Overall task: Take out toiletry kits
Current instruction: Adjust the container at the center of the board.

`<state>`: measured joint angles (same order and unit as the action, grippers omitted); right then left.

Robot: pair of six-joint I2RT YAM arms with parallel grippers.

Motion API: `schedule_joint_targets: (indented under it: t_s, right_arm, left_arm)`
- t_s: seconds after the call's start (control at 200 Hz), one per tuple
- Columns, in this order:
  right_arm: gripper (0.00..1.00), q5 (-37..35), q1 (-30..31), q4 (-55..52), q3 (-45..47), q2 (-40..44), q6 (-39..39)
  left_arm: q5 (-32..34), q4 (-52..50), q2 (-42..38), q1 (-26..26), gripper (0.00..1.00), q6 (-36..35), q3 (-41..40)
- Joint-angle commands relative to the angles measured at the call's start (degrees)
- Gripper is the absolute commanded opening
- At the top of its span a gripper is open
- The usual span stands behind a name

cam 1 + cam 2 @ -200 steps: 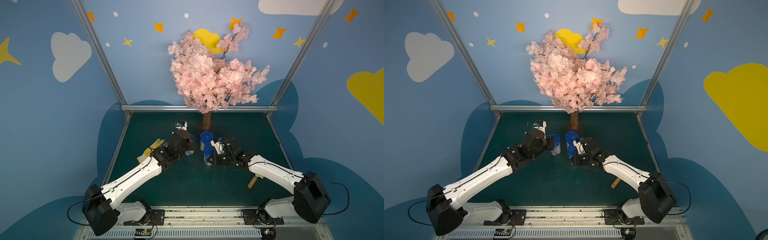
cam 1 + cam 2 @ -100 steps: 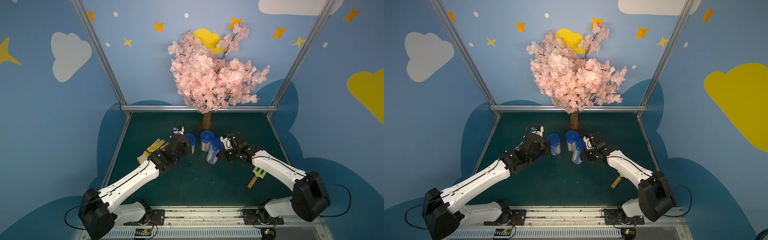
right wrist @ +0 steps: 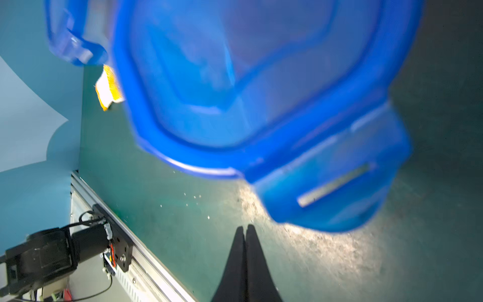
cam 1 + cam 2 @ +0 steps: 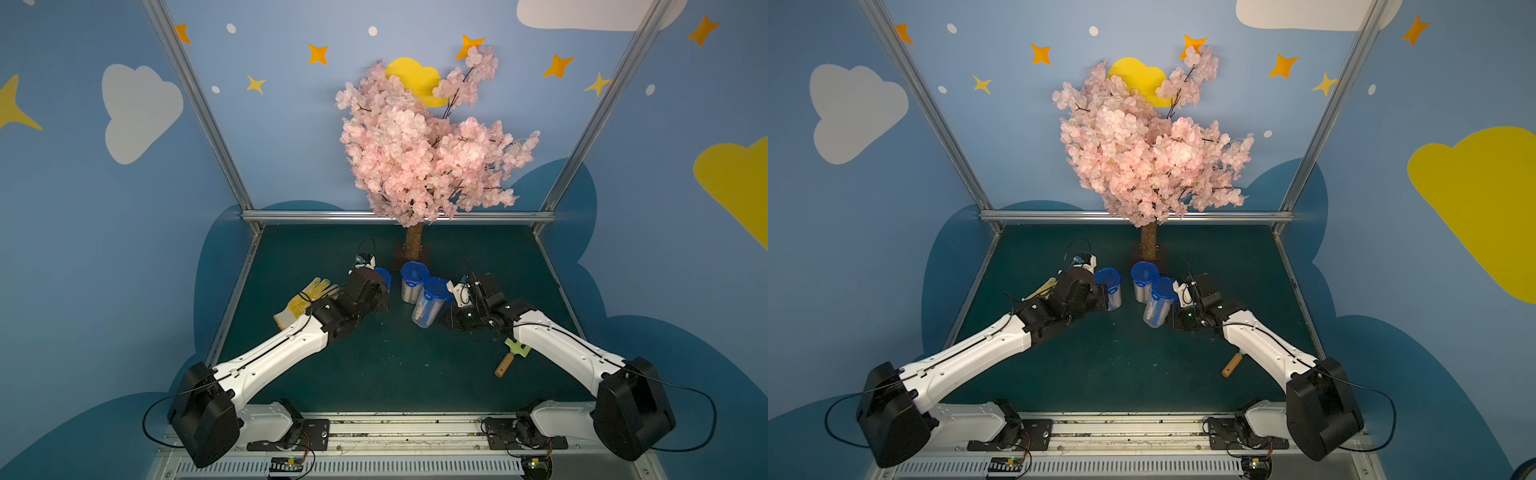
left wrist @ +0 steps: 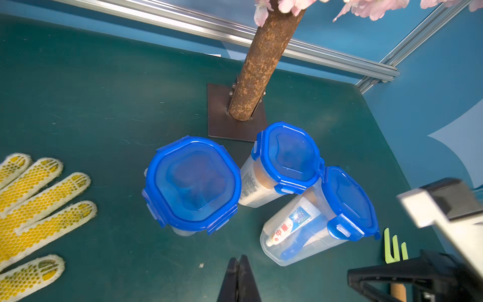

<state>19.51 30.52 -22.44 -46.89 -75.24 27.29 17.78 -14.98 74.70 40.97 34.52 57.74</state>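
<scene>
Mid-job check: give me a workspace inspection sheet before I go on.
Surface: green mat, a few specks.
Job's things: toothpaste tube and blue wrapped piece inside the tilted jar; it and two upright jars lidded.
Clutter: dotted glove; green fork tool.
End effectors: left end effector shut, empty; right end effector shut, empty, near the tilted jar's lid.
Cables: black loop at the right arm's shoulder, off the mat.
Surroundings: blossom tree, blue walls.

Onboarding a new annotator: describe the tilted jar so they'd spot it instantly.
Find the pink blossom tree's trunk. Three blue-lidded clear jars cluster at its foot. Yours is the tilted jar nearest the right arm: the only one leaning, with a toothpaste tube visible through its wall.
</scene>
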Motion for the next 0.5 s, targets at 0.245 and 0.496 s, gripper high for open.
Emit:
schedule_joint_targets:
  t_s: [0.245, 0.496]
  right_arm:
    - [0.0, -3.7, 0.0, -1.3, 6.1, 5.5, 4.3]
    - [0.0, -17.8, -8.4, -2.2, 6.1, 14.6, 3.8]
  left_arm:
    - [-8.4, 6.7, 11.9, 0.0, 0.02, -3.6, 12.0]
    - [-14.0, 9.1, 24.2, 0.9, 0.02, -4.2, 22.2]
